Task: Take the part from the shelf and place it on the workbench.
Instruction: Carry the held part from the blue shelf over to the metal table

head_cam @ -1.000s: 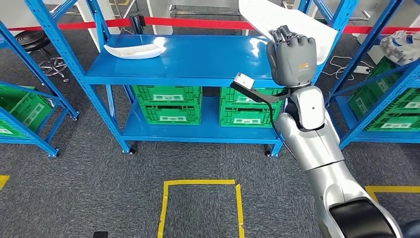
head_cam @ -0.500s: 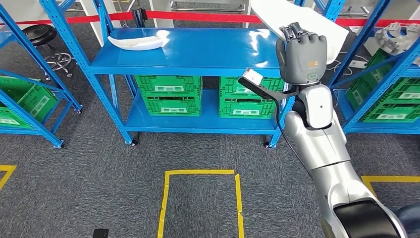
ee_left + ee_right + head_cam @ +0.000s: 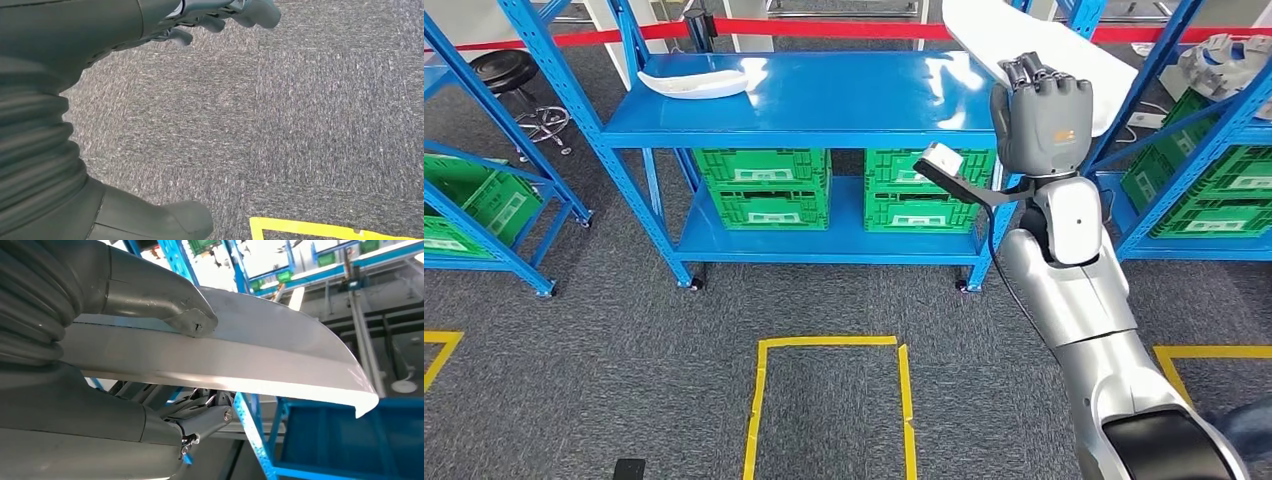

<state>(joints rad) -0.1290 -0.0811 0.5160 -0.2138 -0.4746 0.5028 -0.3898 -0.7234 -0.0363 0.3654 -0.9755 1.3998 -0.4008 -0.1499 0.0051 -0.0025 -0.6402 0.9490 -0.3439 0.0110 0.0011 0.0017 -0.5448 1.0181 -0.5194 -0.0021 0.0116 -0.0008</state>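
- Currently the white part [image 3: 1024,45] is gripped by the right hand [image 3: 1041,112], thumb on top and fingers curled beneath, and is held up above the right end of the blue shelf [image 3: 824,100], off its surface.
- Judged: lifted high so the shelf frame is cleared before the carry to the workbench.
- Left hand [image 3: 220,17] is hung over the carpet, fingers loosely apart, nothing held.
- A second white part [image 3: 692,84] is left at the shelf's back-left corner.
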